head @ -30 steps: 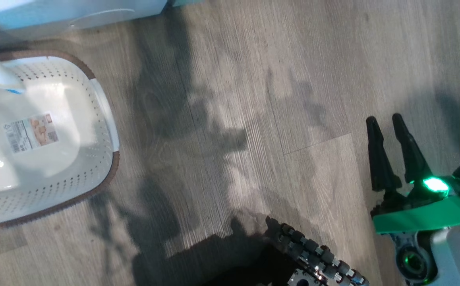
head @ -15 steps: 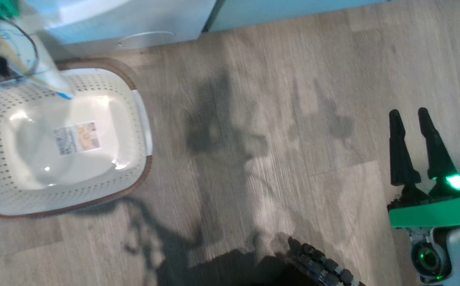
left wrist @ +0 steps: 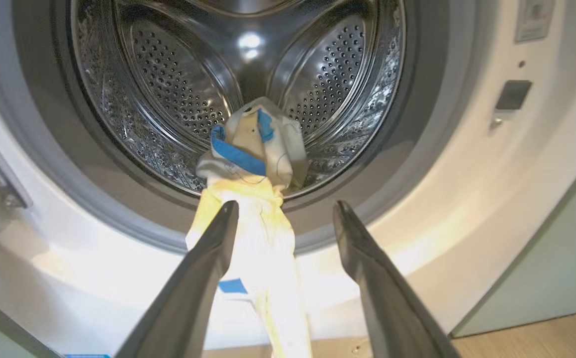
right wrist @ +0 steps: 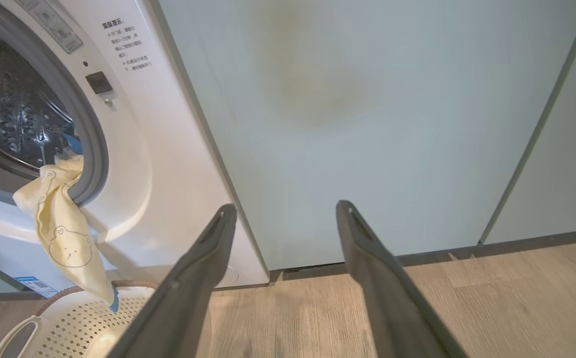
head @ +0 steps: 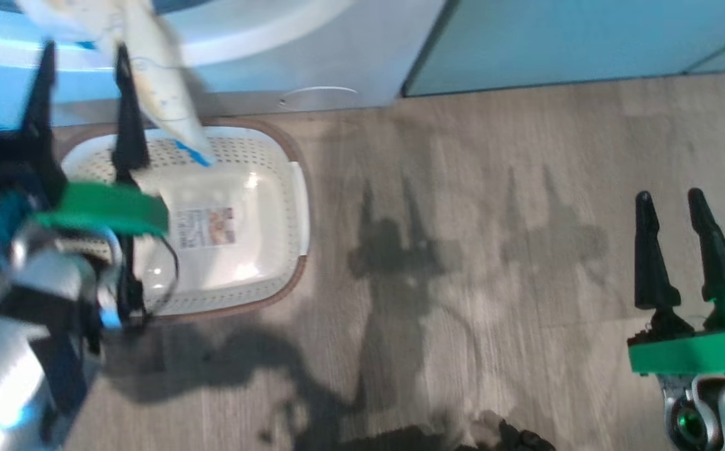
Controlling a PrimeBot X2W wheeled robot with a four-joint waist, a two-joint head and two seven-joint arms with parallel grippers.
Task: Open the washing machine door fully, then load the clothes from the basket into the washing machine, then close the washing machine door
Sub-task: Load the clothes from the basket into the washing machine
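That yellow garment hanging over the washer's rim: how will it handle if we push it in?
Likely floppy: the garment drapes limply over the washer's rim, its tail hanging toward the basket. Probably light: the fabric looks thin. A push may bunch it rather than slide it, and the tail could slip back out.

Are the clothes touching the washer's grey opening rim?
Touching. The right wrist view shows the clothes draped over the grey rim of the washing machine, hanging down.
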